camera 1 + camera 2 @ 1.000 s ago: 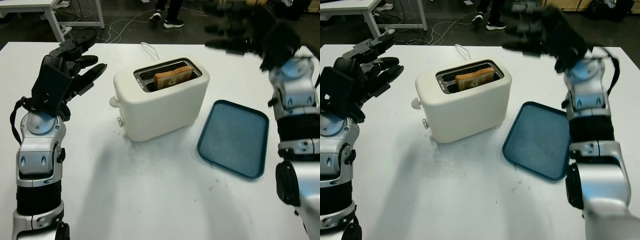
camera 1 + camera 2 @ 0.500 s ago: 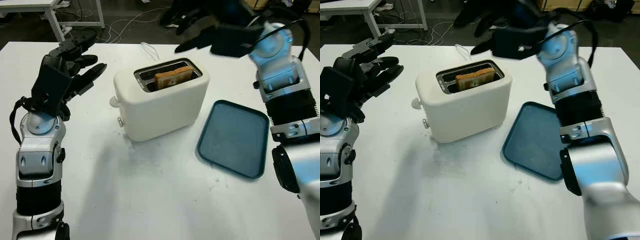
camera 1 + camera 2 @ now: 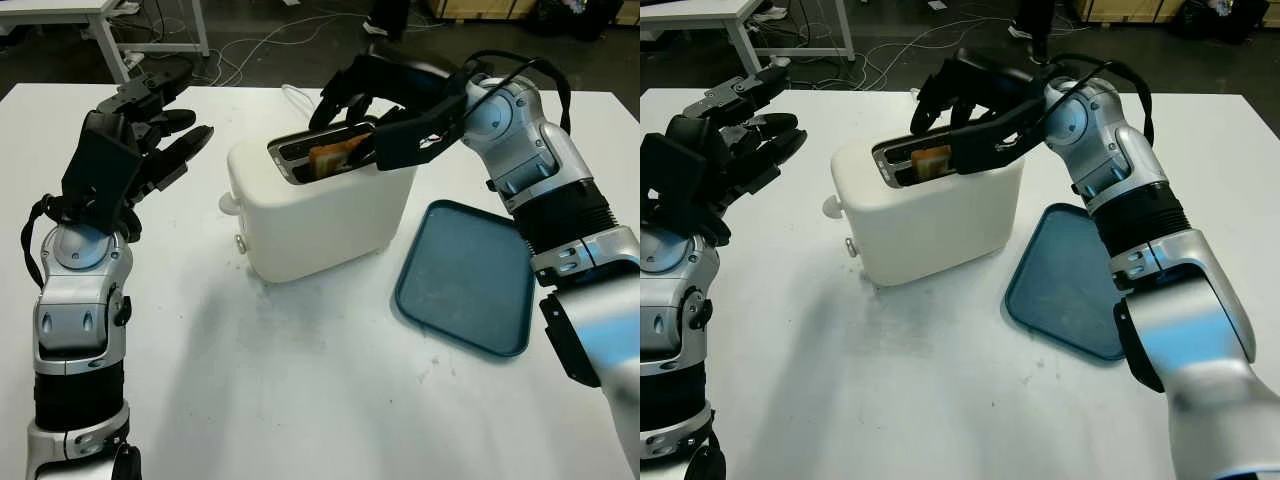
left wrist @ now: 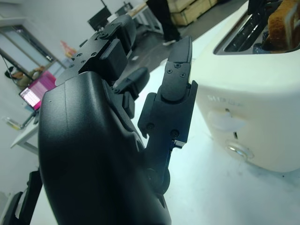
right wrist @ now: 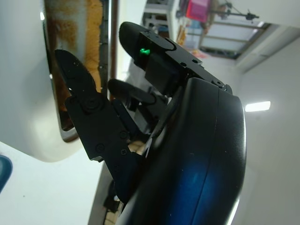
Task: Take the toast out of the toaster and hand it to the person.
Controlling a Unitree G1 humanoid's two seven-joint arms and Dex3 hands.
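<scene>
Since the earlier frame the right hand [image 3: 375, 100] has been brought down from above the desk's far edge to just over the toaster's slots. Left hand [image 3: 140, 130]: held raised near the desk's [image 3: 300, 400] left edge, open, nothing gripped. Toaster [image 3: 320, 205]: cream, set mid-desk. Toast [image 3: 335, 155]: seated upright in a slot, the right hand's uncurled fingers [image 3: 975, 135] poised around it, nothing pinched. Tray [image 3: 465, 275]: blue, placed toward the right edge.
</scene>
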